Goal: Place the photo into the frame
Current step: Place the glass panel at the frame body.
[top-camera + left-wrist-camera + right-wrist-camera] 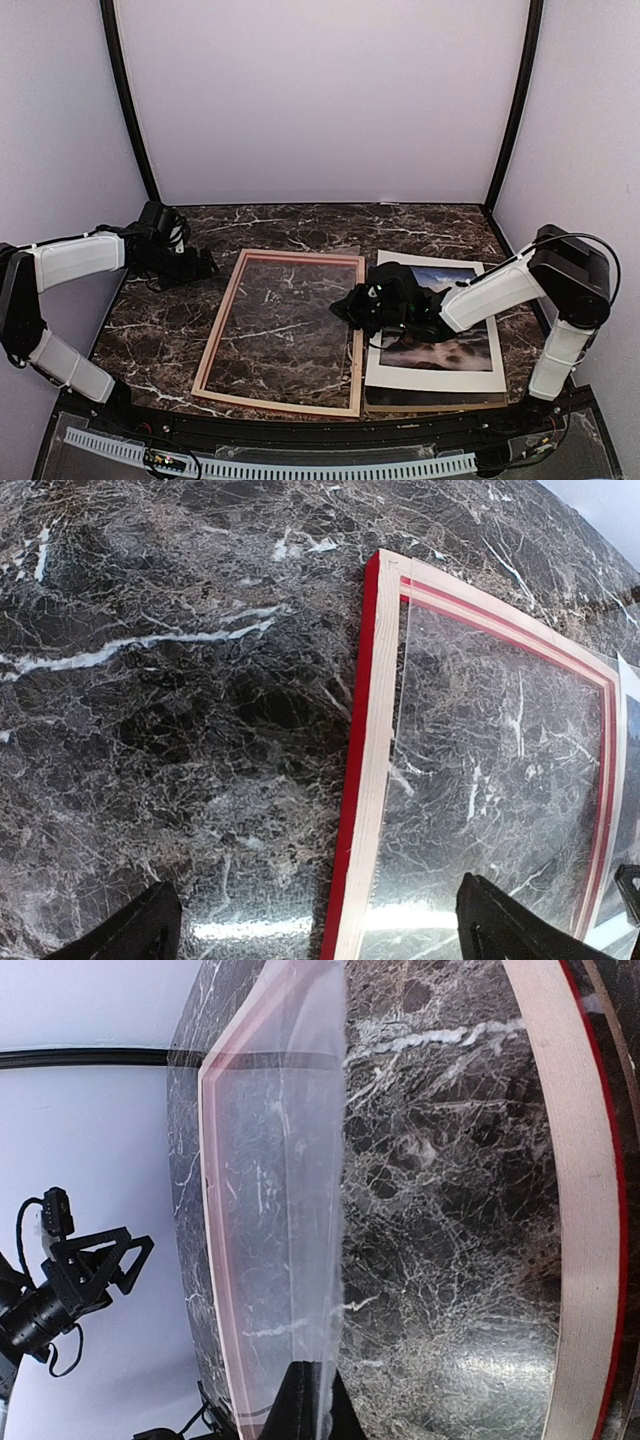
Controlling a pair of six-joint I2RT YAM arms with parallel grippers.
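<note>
The frame (218, 333) lies flat mid-table with its pale wood back up; its red edge and left rail (365, 780) show in the left wrist view. My right gripper (356, 306) is shut on the right edge of a clear sheet (275, 1180), holding it tilted above the frame opening; its fingers (312, 1405) pinch the sheet's edge. The photo (452, 345), rocks and waterfall under a blue sky, lies to the right of the frame, partly hidden by my right arm. My left gripper (204, 265) hangs open near the frame's far left corner, its fingers (135, 932) in the air to the left of the left rail.
A white mat (482, 381) borders the photo, and a brown backing board (430, 402) shows under its near edge. Dark marble table (170, 730) surrounds the frame. The frame's right rail (570, 1160) runs close beside my right gripper. Grey walls enclose the table on three sides.
</note>
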